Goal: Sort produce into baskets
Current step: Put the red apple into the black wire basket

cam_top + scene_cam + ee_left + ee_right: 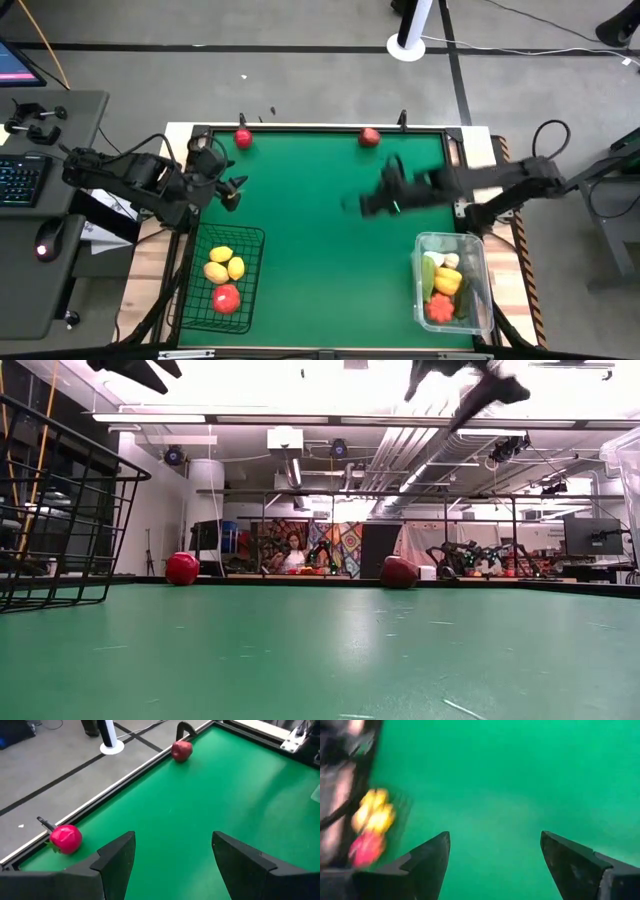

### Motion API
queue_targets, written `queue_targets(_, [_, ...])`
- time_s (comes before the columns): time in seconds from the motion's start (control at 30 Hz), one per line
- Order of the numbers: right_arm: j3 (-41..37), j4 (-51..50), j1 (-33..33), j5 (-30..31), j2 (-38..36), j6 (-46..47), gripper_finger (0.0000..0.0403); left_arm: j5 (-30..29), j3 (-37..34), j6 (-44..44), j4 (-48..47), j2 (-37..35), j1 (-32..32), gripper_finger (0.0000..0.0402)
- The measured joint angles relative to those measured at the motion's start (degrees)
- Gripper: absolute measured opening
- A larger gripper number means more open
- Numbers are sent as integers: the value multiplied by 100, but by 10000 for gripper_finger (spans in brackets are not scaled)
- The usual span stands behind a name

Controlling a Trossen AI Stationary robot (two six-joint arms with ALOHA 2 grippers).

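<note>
Two red fruits rest on the green table at its far edge: a bright red one (243, 138) at the far left, also in the left wrist view (66, 839), and a darker red one (370, 137) farther right (182, 750). My left gripper (234, 190) is open and empty, near the table's left edge, beyond the black wire basket (222, 280). My right gripper (368, 203) is open and empty over the table's middle right. The wire basket holds yellow and red produce. The clear plastic basket (452, 283) at the near right holds green, white, yellow and orange pieces.
A raised black rim runs along the table's far edge (320, 128). Open green surface lies between the two baskets. A desk with a keyboard and a mouse (45, 245) stands left of the table.
</note>
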Motion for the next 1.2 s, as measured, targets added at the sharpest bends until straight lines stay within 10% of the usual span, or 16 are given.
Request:
queue_targets(0.4, [-4,644,-3797,123,544,-3330,303,-38,2,-630,22,0,306,251])
queue_targets(0.73, [-7,1891,-4570,84,1058,-5136,303,-490,2,-2280,35,0,645,251])
queue_targets(1.2, [-7,2635,-4845,-1058,1908,-5511,342,-296,2,-1796,188,0,1254,251])
